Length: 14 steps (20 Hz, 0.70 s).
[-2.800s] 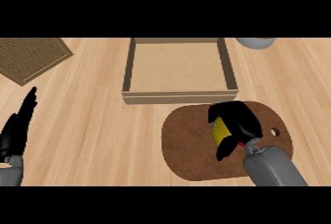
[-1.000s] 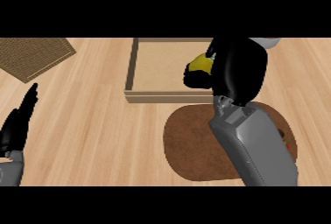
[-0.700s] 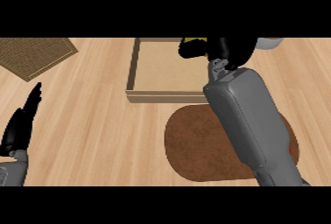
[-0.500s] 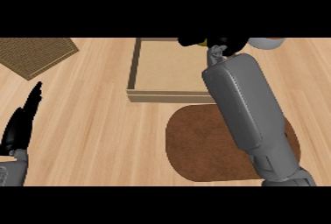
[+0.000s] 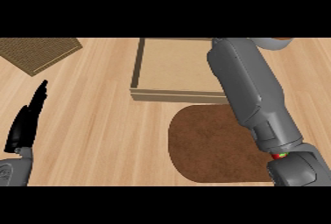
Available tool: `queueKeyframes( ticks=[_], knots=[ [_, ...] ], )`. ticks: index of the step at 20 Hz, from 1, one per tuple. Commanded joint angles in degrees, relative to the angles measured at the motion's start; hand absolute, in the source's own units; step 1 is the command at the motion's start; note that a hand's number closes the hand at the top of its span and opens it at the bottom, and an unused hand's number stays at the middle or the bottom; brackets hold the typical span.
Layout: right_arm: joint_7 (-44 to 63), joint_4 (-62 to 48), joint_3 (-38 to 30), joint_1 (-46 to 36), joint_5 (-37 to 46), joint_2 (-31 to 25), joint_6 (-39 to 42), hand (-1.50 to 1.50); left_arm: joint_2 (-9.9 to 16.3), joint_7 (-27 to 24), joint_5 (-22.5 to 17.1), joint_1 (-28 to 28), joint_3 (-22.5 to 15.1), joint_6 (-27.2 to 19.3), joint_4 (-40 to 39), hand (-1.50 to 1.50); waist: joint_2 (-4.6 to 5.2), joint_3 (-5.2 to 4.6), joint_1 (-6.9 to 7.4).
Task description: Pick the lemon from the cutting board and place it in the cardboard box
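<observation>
Stretching across the cutting board [image 5: 213,148] and the cardboard box [image 5: 171,70], the right forearm [image 5: 249,87] runs past the top edge, so its hand and the lemon are unseen. The left hand [image 5: 27,120] rests at left, fingers straight.

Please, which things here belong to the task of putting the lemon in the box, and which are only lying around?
Belong to the task:
- box
- cutting board
- right forearm, stretched over the box; its hand and the lemon are out of view

Only lying around:
- woven mat, top left
- grey object, top right edge
- left hand, resting open at the left
</observation>
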State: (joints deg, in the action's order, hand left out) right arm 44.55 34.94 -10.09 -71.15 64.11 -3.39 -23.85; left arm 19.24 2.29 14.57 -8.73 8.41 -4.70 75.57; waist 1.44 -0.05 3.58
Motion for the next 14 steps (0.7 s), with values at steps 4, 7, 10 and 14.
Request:
queueKeyframes(
  ticks=[4,7,10,14],
  knots=[
    [0.95,-12.62,-5.83,-3.26,-1.97,-0.78,-8.35,-1.50,-0.10,3.09,0.22,-1.98,-0.92,0.84,2.23,0.00,0.55,0.10,1.87],
    [-0.45,-14.29,-9.06,-3.84,-5.05,-1.01,-10.91,-1.50,-1.21,0.10,1.17,-1.82,-1.61,-0.35,0.48,0.00,1.06,0.07,2.32],
    [-6.58,-16.18,-10.84,-2.45,-7.40,-1.89,-12.17,-1.50,-0.40,0.80,0.44,-3.08,-0.06,-0.27,-0.68,0.00,0.93,0.09,1.59],
    [-11.42,-16.85,-11.00,-2.53,-7.10,-2.87,-16.96,-1.50,-1.42,-0.50,0.84,-1.66,-1.10,-0.54,0.61,0.00,0.96,0.10,2.19]
  ],
)
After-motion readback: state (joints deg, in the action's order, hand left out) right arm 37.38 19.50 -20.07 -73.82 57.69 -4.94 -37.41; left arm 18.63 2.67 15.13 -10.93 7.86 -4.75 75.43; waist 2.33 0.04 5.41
